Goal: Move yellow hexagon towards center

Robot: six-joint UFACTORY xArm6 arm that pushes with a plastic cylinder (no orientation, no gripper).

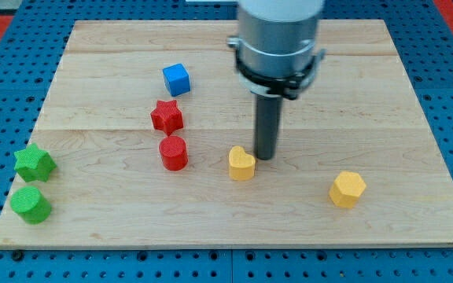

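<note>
The yellow hexagon sits on the wooden board at the view's lower right. My tip is near the board's middle, up and to the left of the hexagon and well apart from it. The tip stands just right of a yellow heart-shaped block, close to touching it.
A red cylinder and a red star stand left of the middle, with a blue cube above them. A green star and a green cylinder sit at the board's lower left edge.
</note>
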